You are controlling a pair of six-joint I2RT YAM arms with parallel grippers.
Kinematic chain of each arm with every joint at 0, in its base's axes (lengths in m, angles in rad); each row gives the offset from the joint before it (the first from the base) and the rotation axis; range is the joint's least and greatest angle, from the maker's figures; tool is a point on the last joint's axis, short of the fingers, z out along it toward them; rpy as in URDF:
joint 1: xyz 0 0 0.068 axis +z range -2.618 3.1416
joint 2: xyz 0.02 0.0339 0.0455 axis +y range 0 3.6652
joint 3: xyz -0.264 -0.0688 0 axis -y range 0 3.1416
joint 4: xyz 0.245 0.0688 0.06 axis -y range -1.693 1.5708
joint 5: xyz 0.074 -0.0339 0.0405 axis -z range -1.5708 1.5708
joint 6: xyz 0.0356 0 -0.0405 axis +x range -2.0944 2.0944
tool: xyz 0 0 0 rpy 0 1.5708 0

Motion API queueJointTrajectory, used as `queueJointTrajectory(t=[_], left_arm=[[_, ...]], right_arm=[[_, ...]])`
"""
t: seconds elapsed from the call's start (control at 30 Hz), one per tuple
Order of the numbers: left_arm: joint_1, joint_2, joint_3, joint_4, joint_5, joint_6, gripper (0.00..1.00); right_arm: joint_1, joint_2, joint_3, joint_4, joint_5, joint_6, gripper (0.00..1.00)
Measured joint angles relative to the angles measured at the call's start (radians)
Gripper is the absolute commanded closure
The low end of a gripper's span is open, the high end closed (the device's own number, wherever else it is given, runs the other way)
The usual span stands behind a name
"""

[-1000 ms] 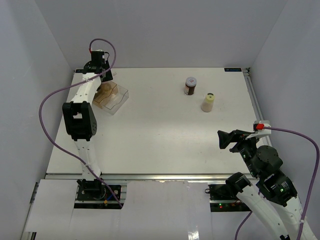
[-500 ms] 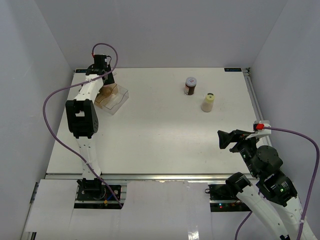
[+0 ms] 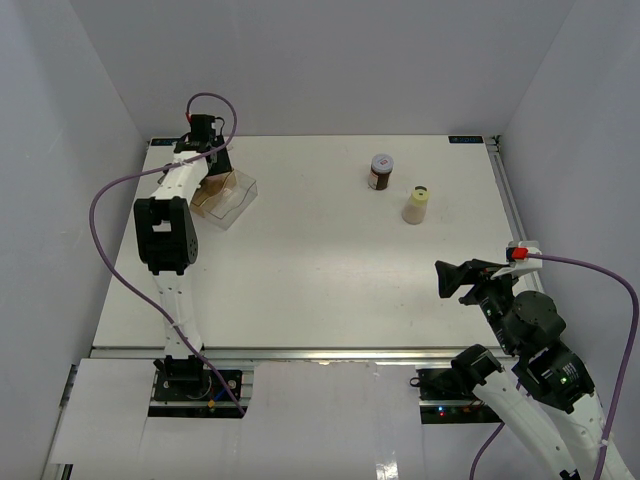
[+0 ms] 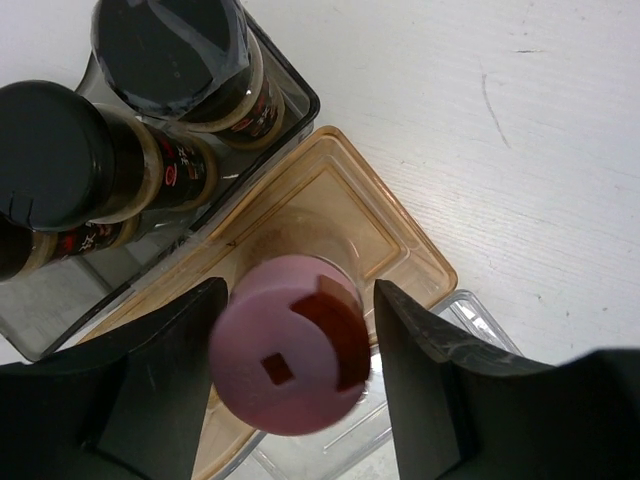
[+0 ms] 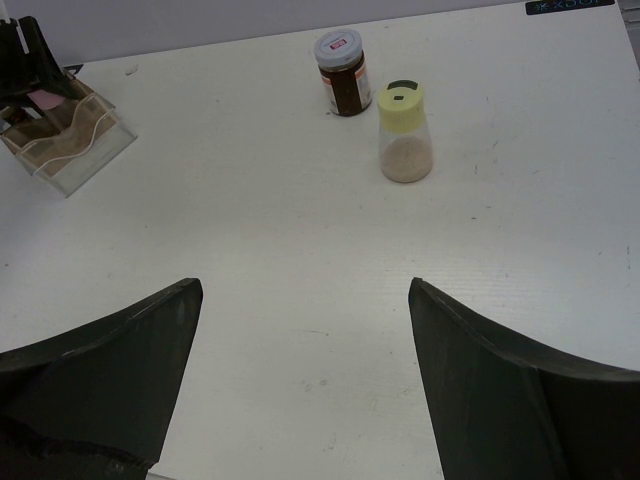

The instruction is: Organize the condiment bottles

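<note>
Now | left jaws straddle pink-capped jar point(image 4: 290, 358) (grip unclear) | right jaws apart above table point(image 5: 300, 290)

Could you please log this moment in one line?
left end effector: around pink-capped jar, grip unclear | right end effector: open, empty

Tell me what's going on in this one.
The left gripper is over the clear bin, jaws flanking the pink-capped jar at the amber compartment beside the black-capped jars. Whether they grip it is unclear. The grey-lidded jar and pale yellow jar stand outside the bin. The right gripper hovers open and empty.
</note>
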Motion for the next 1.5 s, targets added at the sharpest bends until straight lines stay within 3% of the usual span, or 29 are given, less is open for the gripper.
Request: queueJointTrajectory(t=[0.3,0.47,0.63,0.87,1.0,1.23,1.5], left_arm=[[0.000,-0.001,0.003,-0.046,-0.015,0.003,0.12],[0.001,-0.025,0.005,-0.094,-0.014,-0.004,0.11],[0.001,-0.136,-0.022,-0.112,0.027,-0.026,0.11],[-0.021,-0.377,-0.181,-0.078,0.134,-0.054,0.10],[-0.149,-0.528,-0.405,-0.009,0.212,-0.052,0.10],[-0.546,-0.630,-0.740,0.080,0.421,-0.066,0.09],[-0.603,-0.851,-0.924,0.107,0.539,-0.107,0.07]], right_arm=[[0.000,0.000,0.000,0.000,0.004,0.000,0.10],[0.000,0.002,0.000,-0.001,0.005,0.001,0.10],[0.000,0.040,0.001,-0.003,0.005,0.011,0.10],[0.000,0.202,0.010,-0.018,0.008,0.043,0.10],[0.000,0.356,0.060,-0.004,0.043,0.062,0.10],[-0.027,0.727,0.188,0.087,0.107,0.067,0.10],[-0.232,1.061,0.261,0.240,0.005,0.058,0.09]])
